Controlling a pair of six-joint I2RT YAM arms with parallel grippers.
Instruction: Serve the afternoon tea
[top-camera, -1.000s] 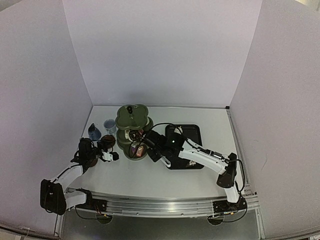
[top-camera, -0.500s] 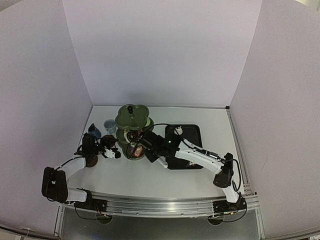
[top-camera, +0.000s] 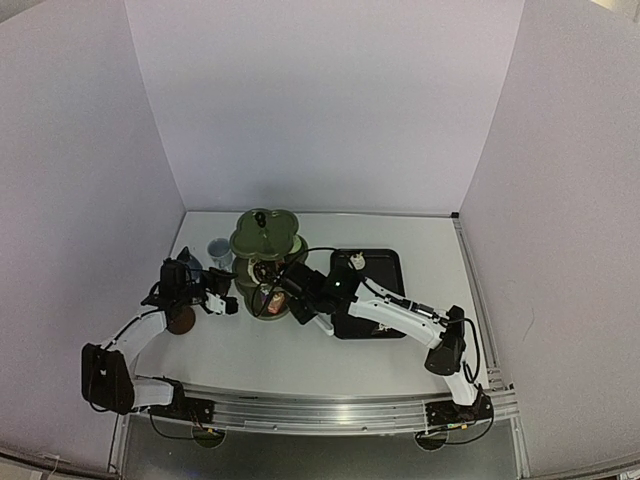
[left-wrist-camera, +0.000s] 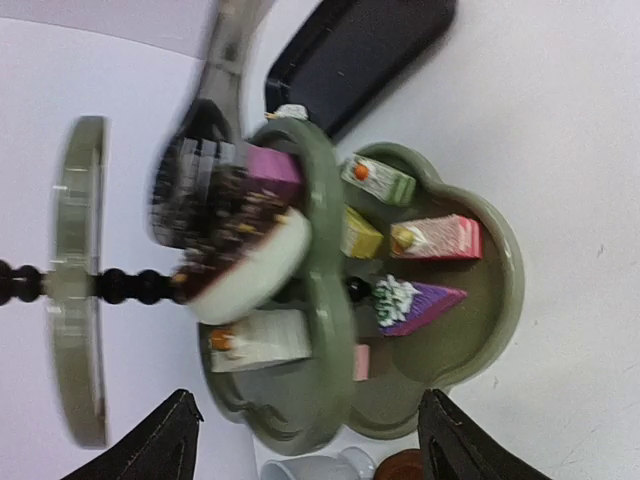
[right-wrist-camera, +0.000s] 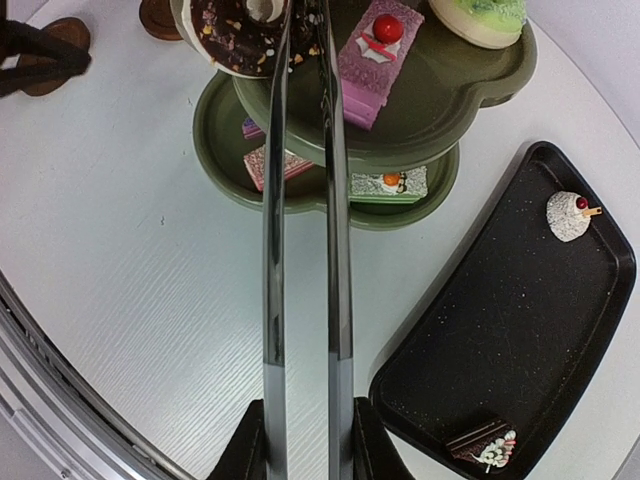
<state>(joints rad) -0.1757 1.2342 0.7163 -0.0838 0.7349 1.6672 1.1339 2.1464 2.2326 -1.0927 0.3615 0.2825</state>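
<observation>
Since a second ago my right arm has reached further in toward the stand, and my left arm has drawn up and back to the left, uncovering a saucer.

Nearest to me, my right gripper is clamped on the handle end of the tongs, whose two arms run out narrow and almost parallel. On the left, one brown saucer lies on the table beside my left forearm. Just beyond it my left gripper hangs above the table with its fingers spread wide and nothing between them, pointing at the olive-green stand.

The tong tips reach the chocolate ring cake at the left edge of the middle tier; I cannot tell whether they pinch it. On that same tier lie a pink slice with a cherry and a green-topped cake. Below, on the bottom tier, a green slice and a pink speckled slice show at the rim.

Right of the stand sits the black tray, carrying a white cake and a chocolate slice, well apart. A second saucer lies left of the stand. Farther back on the left stand the dark-blue cup and the pale cup.
</observation>
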